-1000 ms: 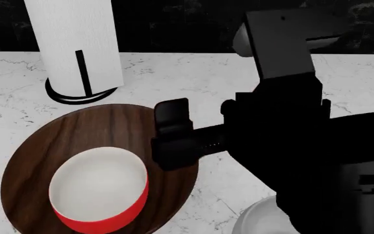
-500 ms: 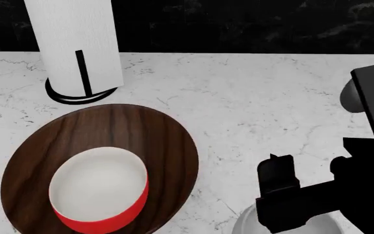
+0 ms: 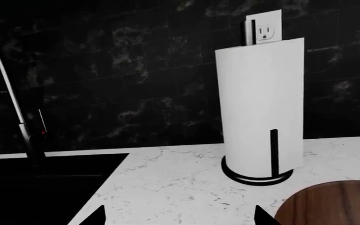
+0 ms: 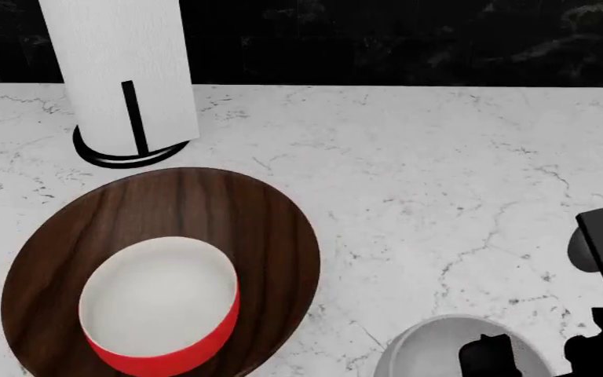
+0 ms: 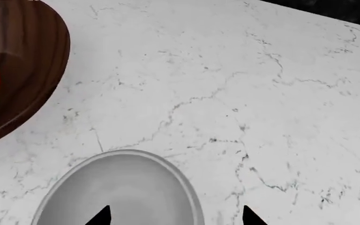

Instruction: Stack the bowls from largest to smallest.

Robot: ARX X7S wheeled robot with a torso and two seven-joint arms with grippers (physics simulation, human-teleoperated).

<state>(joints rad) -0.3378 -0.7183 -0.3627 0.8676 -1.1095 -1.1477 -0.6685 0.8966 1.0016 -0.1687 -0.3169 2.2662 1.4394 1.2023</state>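
The wide dark-brown wood-grain bowl [image 4: 176, 212] sits at the front left of the marble counter, with the red bowl [image 4: 160, 310], white inside, resting in it. The light-grey bowl [image 4: 427, 349] stands empty at the front right. My right gripper [image 5: 175, 218] is open just above the grey bowl [image 5: 120, 192], with one tip over its inside and the other over the counter beyond its rim. One of its fingers [image 4: 487, 355] shows in the head view. My left gripper [image 3: 180, 220] is open and empty, low over the counter left of the wood bowl [image 3: 333, 204].
A tall white paper-towel roll [image 4: 123, 71] on a black holder stands behind the wood bowl. In the left wrist view, a dark sink [image 3: 42, 187] with a faucet [image 3: 14, 103] lies left of the roll [image 3: 261, 108]. A dark wall backs the counter [image 4: 417, 173].
My right arm has swung from above the wood bowl to the right and toward the front, ending over the grey bowl. The bowls have not moved.
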